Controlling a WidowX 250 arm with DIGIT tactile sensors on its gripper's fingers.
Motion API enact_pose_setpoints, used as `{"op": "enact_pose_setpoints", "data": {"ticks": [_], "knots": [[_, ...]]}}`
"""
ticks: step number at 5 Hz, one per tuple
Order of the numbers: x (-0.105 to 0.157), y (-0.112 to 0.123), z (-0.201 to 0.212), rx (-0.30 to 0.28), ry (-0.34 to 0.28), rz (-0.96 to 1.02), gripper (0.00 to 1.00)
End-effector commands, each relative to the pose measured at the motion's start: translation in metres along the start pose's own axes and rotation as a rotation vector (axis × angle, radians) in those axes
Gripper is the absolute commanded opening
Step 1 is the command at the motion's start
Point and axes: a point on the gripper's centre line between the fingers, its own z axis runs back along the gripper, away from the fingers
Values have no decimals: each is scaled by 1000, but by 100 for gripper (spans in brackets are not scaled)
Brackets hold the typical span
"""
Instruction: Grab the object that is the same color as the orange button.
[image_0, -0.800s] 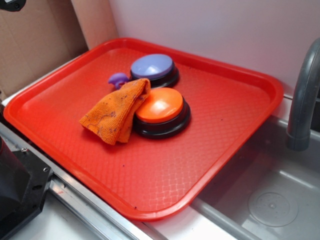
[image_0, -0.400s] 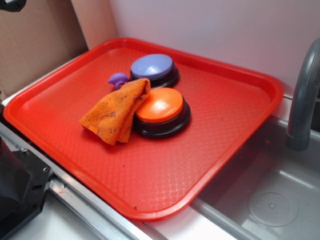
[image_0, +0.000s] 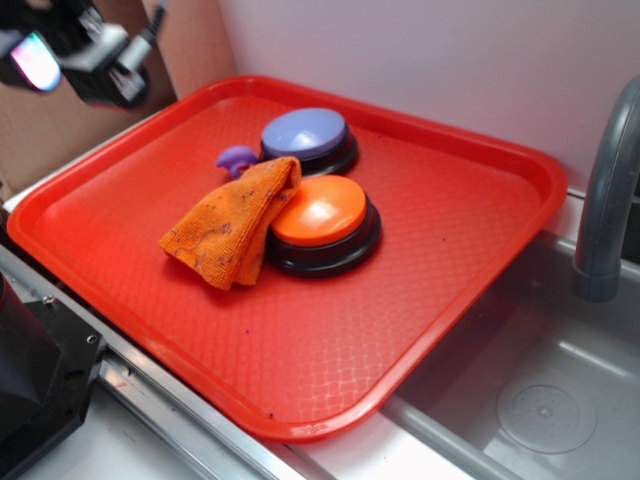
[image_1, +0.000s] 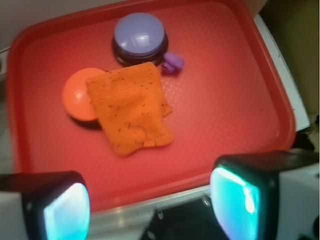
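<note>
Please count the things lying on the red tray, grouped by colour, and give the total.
Orange: 2, the orange rag and the orange button.
Purple: 2, the purple button and the small purple piece.
Total: 4.

Exterior view: you see the tool (image_0: 85, 50) only in part, blurred and cut off by the top-left corner; whether it is open or closed is not readable. The orange rag (image_0: 232, 222) drapes over the left side of the orange button (image_0: 322, 222), hiding that edge. The small purple piece (image_0: 236, 159) is half hidden behind the rag.

Wrist view: both fingers (image_1: 59, 207) are cropped by the bottom edge. The rag covers the button's right half.
</note>
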Motion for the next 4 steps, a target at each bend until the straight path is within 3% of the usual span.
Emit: {"op": "enact_pose_setpoints", "data": {"ticks": [1,2,4], "knots": [[10,-22,-69,19,-57,34,100],[16,-26,-103,-5,-47,25,100],[16,-30,-140,7,7,-14,100]]}}
